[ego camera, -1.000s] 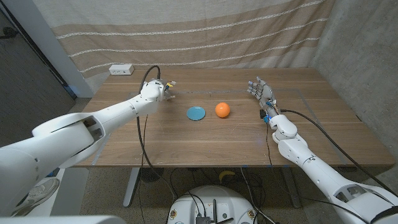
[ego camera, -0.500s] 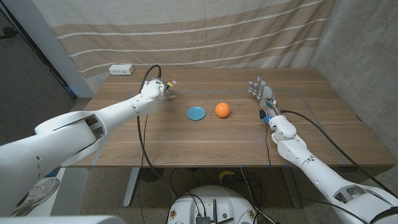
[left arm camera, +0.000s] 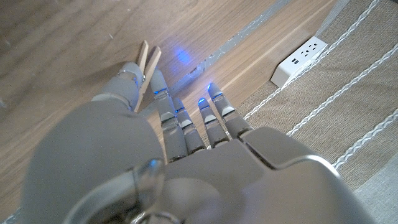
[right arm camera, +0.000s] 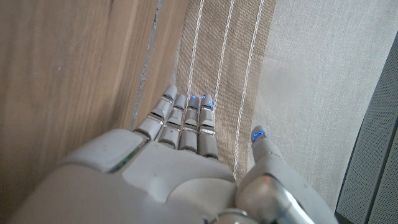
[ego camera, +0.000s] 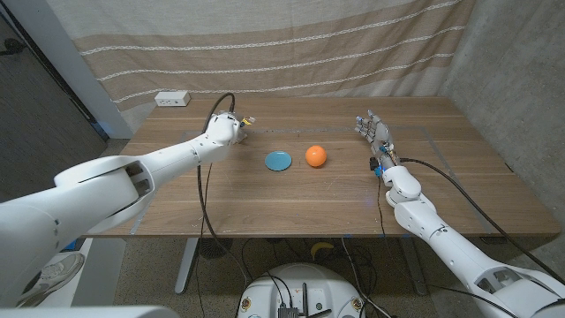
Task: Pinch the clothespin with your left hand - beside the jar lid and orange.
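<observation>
A wooden clothespin [left arm camera: 147,67] is pinched between the thumb and a finger of my left hand [left arm camera: 168,118], its tips sticking out past the fingers. In the head view the left hand [ego camera: 226,127] rests on the table's far left part with the clothespin [ego camera: 246,120] showing at its fingertips. A blue jar lid [ego camera: 278,160] and an orange [ego camera: 316,155] lie on the table to the right of that hand. My right hand [ego camera: 375,134] stands at the right side of the table, fingers spread and holding nothing; the right wrist view shows its fingers [right arm camera: 186,121] straight.
A white power strip [ego camera: 172,99] lies at the table's far left edge, also seen as the power strip [left arm camera: 298,57] in the left wrist view. A striped curtain [ego camera: 282,44] hangs behind the wooden table [ego camera: 291,199]. A black cable [ego camera: 201,194] runs along the left arm.
My left hand has shifted slightly toward the far edge with the clothespin held in it. The right hand has barely moved.
</observation>
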`<state>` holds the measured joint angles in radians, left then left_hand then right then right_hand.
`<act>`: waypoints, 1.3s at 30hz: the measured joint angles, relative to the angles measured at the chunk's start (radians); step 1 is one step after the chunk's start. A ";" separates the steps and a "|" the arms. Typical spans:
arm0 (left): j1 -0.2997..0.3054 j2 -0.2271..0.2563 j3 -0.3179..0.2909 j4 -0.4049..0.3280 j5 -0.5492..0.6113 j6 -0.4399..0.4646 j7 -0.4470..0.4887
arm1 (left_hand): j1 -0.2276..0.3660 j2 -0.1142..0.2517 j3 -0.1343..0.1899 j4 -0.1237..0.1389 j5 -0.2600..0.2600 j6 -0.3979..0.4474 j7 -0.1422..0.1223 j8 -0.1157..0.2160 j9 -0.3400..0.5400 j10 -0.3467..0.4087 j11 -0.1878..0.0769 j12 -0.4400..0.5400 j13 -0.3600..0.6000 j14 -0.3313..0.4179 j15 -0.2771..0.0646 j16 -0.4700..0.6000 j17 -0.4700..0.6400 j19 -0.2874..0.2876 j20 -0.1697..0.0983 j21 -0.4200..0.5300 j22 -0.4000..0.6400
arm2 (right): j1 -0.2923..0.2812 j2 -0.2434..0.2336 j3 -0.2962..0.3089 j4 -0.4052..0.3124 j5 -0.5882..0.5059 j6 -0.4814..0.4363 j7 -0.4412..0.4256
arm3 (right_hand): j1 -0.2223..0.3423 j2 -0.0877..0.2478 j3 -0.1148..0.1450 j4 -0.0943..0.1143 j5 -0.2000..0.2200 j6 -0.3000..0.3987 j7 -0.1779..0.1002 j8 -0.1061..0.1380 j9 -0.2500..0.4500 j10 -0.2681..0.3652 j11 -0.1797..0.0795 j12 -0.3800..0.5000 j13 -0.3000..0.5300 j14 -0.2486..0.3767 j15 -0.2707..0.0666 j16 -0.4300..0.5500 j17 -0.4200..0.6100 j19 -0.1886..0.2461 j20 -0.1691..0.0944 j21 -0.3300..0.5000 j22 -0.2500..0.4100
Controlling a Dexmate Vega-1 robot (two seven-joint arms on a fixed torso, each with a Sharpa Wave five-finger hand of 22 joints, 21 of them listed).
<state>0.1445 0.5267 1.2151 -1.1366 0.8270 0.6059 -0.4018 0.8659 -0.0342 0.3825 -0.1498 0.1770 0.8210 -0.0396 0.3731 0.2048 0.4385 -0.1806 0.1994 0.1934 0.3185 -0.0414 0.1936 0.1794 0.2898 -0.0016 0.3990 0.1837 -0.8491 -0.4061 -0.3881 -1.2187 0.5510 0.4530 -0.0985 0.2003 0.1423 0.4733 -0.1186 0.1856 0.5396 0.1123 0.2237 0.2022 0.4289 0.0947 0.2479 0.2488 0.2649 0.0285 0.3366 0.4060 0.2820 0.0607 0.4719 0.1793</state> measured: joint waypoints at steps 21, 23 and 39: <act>-0.014 -0.028 0.038 0.023 0.059 0.052 -0.086 | 0.022 0.043 0.000 -0.016 0.008 0.051 0.036 -0.001 -0.002 -0.012 0.009 0.002 -0.003 -0.013 0.000 -0.005 -0.003 -0.005 0.013 -0.012 0.005 | -0.021 -0.004 0.008 -0.026 -0.027 0.028 -0.032 | 0.000 0.000 0.000 0.000 0.000 0.012 -0.002 0.000 0.000 0.009 0.002 0.004 0.005 0.011 0.000 0.008 0.005 0.013 0.002 0.000 0.000; -0.011 -0.028 0.034 0.028 0.056 0.050 -0.078 | 0.036 0.057 0.008 -0.017 0.009 0.058 0.036 -0.004 -0.002 -0.012 0.009 0.002 -0.003 -0.011 -0.001 -0.005 -0.003 -0.004 0.014 -0.012 0.005 | -0.022 -0.005 0.008 -0.031 -0.035 0.028 -0.040 | 0.000 0.000 0.000 0.000 0.000 0.012 -0.002 0.000 0.000 0.013 -0.002 0.004 0.005 0.011 0.000 0.008 0.005 0.013 0.002 0.000 0.000; 0.021 -0.042 0.008 0.089 0.017 0.023 0.076 | 0.128 0.159 0.065 -0.034 0.012 0.153 0.063 -0.018 0.012 0.032 0.005 0.017 -0.003 0.016 0.000 -0.003 -0.006 0.021 0.015 -0.012 0.008 | -0.027 -0.008 -0.001 -0.055 -0.084 0.021 -0.090 | 0.000 0.000 -0.004 0.004 0.000 0.021 -0.004 0.000 0.000 0.018 0.004 0.008 0.005 0.018 -0.007 0.008 0.009 0.016 0.005 -0.001 0.000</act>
<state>0.1654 0.4846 1.2229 -1.0480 0.8444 0.6287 -0.3257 0.9941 0.1253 0.4479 -0.1835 0.1889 0.9741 0.0231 0.3555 0.2167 0.4706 -0.1756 0.2160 0.1906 0.3343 -0.0411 0.1905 0.1729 0.3103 0.0137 0.3875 0.1921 -0.8757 -0.4136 -0.3888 -1.2737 0.4674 0.4739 -0.1884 0.2003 0.1423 0.4691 -0.1144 0.1856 0.5610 0.1087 0.2237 0.2020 0.4467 0.0982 0.2554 0.2533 0.2827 0.0215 0.3442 0.4155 0.2983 0.0661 0.4712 0.1791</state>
